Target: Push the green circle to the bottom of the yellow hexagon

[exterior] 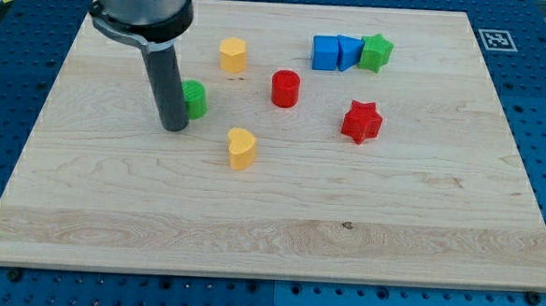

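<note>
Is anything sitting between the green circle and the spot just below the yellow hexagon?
Nothing visible does. My tip stands against the view's left side of the green circle, partly hiding it. The board between the circle and the space under the yellow hexagon is bare; the yellow heart lies lower, the red cylinder further right.

My tip (174, 127) stands touching the green circle (194, 99) on its left. Taking the circle as landmark: up and to its right sits the yellow hexagon (232, 53), with bare desk (278, 228) between them. Directly right stands the red cylinder (285, 88), apart from the circle. Below and right lies the yellow heart (241, 149), nearby. Far right, the red star (361, 121), two blue blocks (336, 53) and the green star (376, 52) stand well apart.
</note>
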### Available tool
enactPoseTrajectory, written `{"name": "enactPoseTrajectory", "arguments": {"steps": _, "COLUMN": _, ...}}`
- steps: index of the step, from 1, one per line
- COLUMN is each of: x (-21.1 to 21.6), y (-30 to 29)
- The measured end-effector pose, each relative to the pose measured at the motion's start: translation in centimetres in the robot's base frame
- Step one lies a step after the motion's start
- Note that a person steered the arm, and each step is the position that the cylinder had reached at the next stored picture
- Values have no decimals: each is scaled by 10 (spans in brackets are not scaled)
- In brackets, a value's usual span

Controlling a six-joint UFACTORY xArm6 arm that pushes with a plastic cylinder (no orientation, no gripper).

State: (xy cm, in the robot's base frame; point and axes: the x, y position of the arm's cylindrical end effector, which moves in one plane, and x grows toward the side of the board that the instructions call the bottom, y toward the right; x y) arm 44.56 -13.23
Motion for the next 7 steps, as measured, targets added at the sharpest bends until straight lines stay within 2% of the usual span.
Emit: {"name": "enactPoseTrajectory", "arguments": {"steps": 7, "x": -22, "y": -6}}
